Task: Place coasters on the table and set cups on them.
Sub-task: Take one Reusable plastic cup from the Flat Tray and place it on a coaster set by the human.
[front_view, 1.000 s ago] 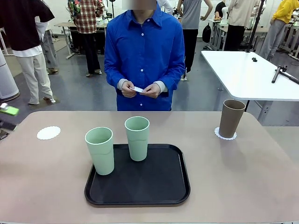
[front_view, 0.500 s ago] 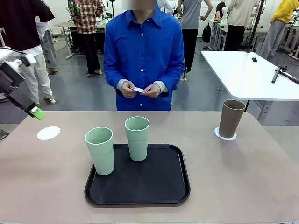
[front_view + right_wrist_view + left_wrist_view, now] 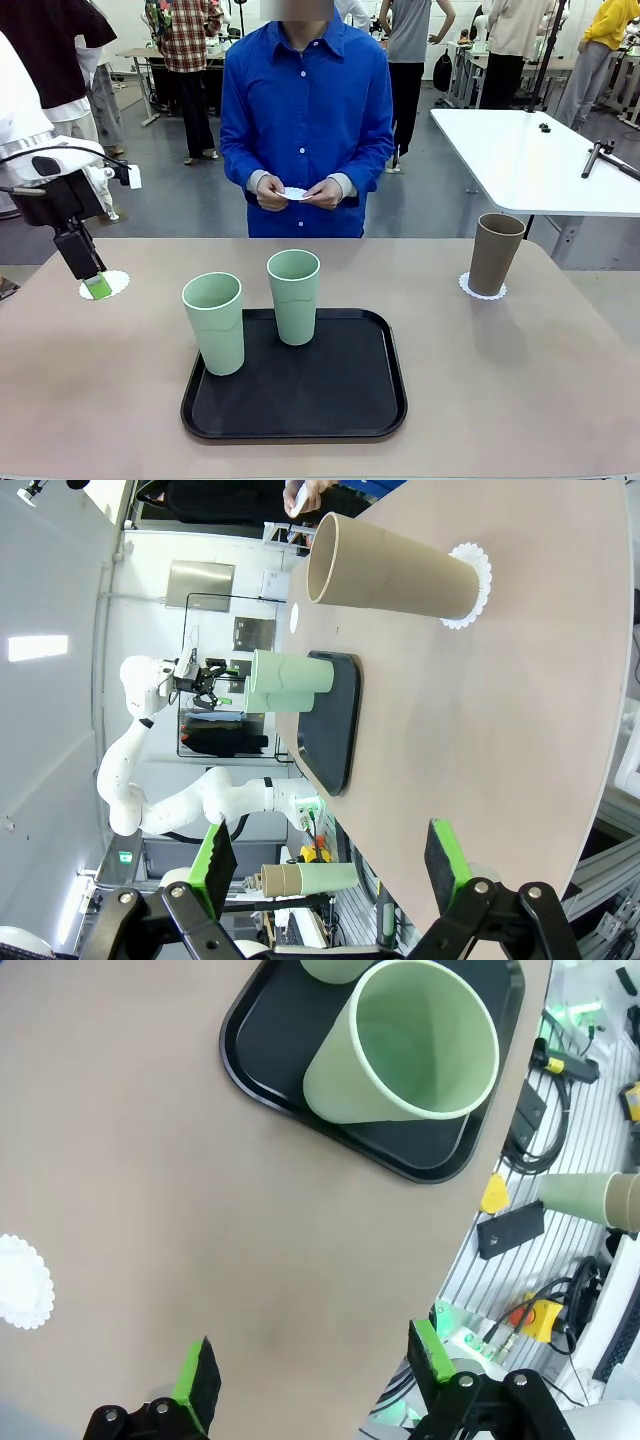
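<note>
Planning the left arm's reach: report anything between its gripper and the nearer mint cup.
Nothing visible: only bare table lies between the open left gripper, near a coaster, and that cup on the tray.

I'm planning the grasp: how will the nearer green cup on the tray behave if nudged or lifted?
The nearer green cup is tall and tapers to a narrow base, so a push near its rim would probably tip it. Seen from the left wrist it is empty, so likely light. Its matte wall probably grips well.
</note>
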{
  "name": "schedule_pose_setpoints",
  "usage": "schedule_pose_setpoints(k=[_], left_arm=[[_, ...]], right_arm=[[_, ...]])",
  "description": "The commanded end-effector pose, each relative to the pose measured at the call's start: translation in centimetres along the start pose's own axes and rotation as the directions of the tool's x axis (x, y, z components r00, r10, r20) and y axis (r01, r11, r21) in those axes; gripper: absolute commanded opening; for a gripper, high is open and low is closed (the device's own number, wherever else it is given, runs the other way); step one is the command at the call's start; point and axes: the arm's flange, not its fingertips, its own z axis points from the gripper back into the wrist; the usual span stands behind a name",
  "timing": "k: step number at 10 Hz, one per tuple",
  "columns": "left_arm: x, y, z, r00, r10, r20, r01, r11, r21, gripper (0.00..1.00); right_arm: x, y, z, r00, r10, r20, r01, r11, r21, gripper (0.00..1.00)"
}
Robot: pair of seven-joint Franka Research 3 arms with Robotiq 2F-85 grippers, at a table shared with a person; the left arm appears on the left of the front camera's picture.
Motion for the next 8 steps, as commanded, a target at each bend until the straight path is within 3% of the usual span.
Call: schedule_pose_setpoints(k=[1,6,7,8], left_arm=[[-0.5,0.1,0.5,1.0,0.009,0.023,-0.009,1.0,-0.011,1.0],[-0.5,0.4,0.3,1.0,0.013,0.014,-0.013,1.0,-0.005,1.0],[-1.2,2.6,-0.1,0.957,-0.14,0.253,0.154,0.988,-0.034,1.0],[-2.0,4.1,-1.2,0.88,-0.181,0.438,0.25,0.962,-0.105,1.0]], right_arm=[[0.0,0.0,0.1,1.0,-0.002,0.005,0.002,1.0,-0.007,1.0],[0.0,0.0,0.1,1.0,-0.002,0.005,0.002,1.0,-0.007,1.0],[0.0,0.0,0.1,1.0,-0.002,0.005,0.002,1.0,-0.007,1.0],[0.0,0.0,0.1,1.0,-0.002,0.005,0.002,1.0,-0.007,1.0]])
